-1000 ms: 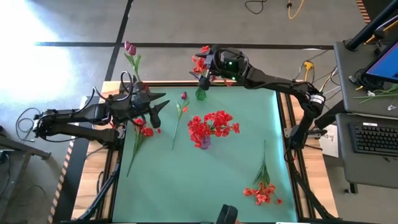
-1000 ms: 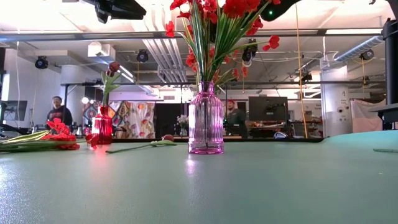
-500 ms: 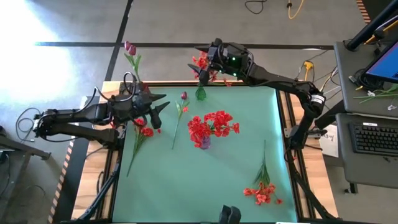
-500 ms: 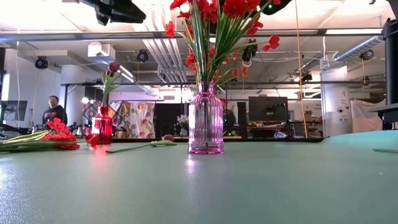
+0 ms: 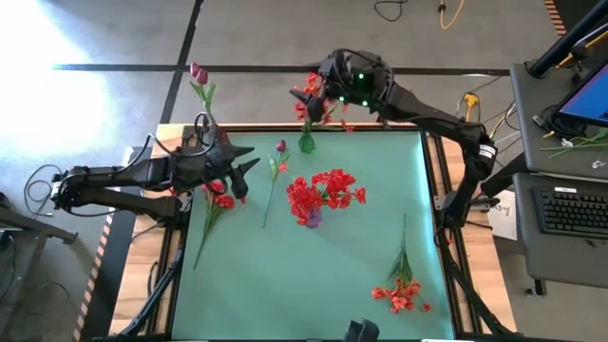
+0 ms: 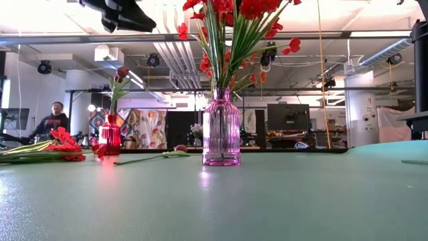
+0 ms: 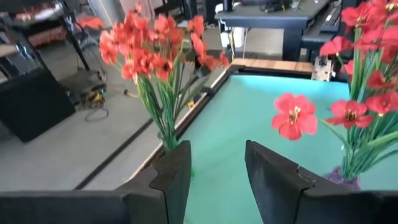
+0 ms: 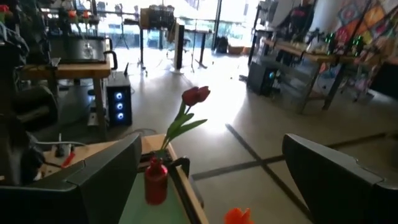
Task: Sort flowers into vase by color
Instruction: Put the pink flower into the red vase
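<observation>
Above the far edge, right gripper [image 5: 318, 87] farther back than before, jaws wide, empty.

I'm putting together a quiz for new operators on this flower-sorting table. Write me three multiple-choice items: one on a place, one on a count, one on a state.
1. Where does the loose magenta bud lie?
A. On the mat, between the left gripper and the pink vase
B. Inside a vase
C. On the floor

2. How many loose stems lie on the mat?
A. One
B. Three
C. Five

3. How is the right gripper?
A. Shut on a flower
B. Open and empty
C. Shut and empty

Answers:
1. A: the high view shows its stem flat on the mat between those two.
2. B: the magenta bud, the red spray under the left arm and the orange-red spray at the near right.
3. B: its wrist view shows both fingers wide apart with nothing between them.
</observation>
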Controlling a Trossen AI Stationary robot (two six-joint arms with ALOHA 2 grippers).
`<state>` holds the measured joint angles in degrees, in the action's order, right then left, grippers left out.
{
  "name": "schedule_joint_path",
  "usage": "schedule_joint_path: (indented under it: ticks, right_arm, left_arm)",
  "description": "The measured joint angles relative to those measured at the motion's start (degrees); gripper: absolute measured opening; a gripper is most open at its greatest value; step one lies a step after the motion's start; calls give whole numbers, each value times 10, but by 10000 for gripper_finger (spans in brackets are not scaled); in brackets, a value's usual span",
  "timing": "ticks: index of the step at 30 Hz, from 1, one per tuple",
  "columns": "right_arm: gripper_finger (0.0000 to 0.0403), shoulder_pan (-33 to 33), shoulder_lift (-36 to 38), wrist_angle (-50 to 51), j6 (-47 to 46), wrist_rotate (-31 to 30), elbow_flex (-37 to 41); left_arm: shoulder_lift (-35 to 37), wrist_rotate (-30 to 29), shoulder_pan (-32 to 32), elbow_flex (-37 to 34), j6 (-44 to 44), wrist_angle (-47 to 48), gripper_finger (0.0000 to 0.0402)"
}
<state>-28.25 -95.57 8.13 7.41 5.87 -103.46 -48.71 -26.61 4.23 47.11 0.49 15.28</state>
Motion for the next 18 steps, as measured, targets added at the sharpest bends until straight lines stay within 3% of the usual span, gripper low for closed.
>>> schedule_joint_path:
  ticks: [4,9,18]
  right_arm:
    - [382,0,0,114,-4,-40,-78]
    - [382,-2,1,268,-23,-208,-168]
    - [382,-1,9,572,-109,-225,-261]
  left_arm:
    - [-3,0,0,0,-26,22,139]
    - [-8,1,0,0,-59,42,139]
    - [-28,2,0,0,-141,77,139]
